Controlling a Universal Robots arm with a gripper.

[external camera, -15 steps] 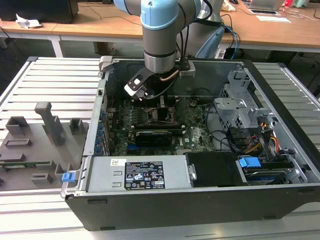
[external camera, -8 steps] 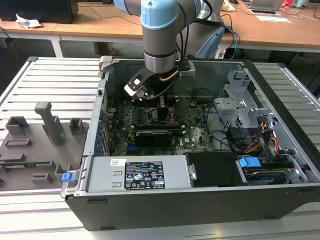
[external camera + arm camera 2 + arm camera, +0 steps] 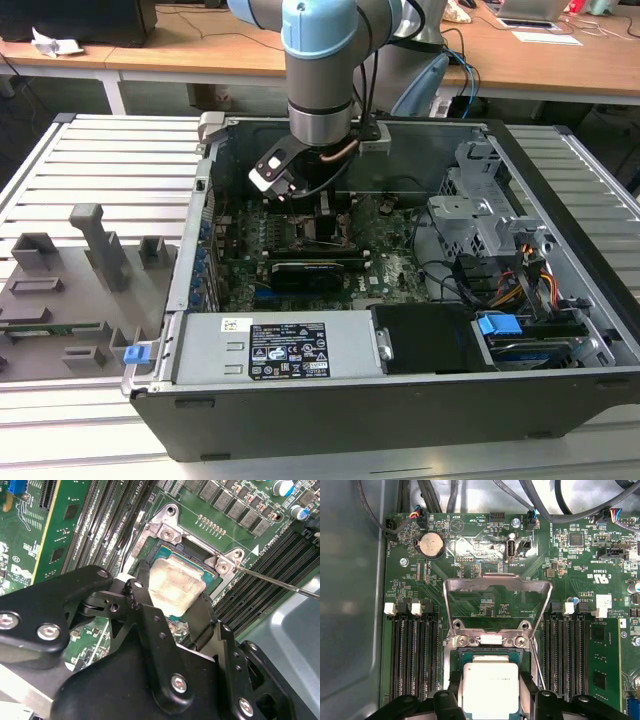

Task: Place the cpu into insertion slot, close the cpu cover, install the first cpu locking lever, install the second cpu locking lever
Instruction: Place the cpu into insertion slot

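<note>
My gripper (image 3: 325, 213) reaches down into the open computer case (image 3: 560, 200), over the green board. In both wrist views its black fingers (image 3: 454, 692) sit against two opposite sides of the cpu (image 3: 490, 687), a silvery square chip. The gripper (image 3: 175, 600) is shut on the cpu (image 3: 175, 582), which lies in or just above the insertion slot (image 3: 470, 655), whose dark recess (image 3: 192, 560) shows beyond the chip. The cpu cover (image 3: 497, 581), a metal frame with a square window, stands swung up and open behind the slot. A thin wire lever (image 3: 536, 660) runs beside the slot and also shows as a lever (image 3: 280, 582) sticking out.
Black memory slots (image 3: 415, 655) flank the socket on both sides. A long black card (image 3: 310, 270) lies in front of the socket, and the power supply (image 3: 270, 345) sits at the case front. A drive cage (image 3: 480, 215) and cables stand at the exterior view's right, grey fixtures (image 3: 95, 240) at its left.
</note>
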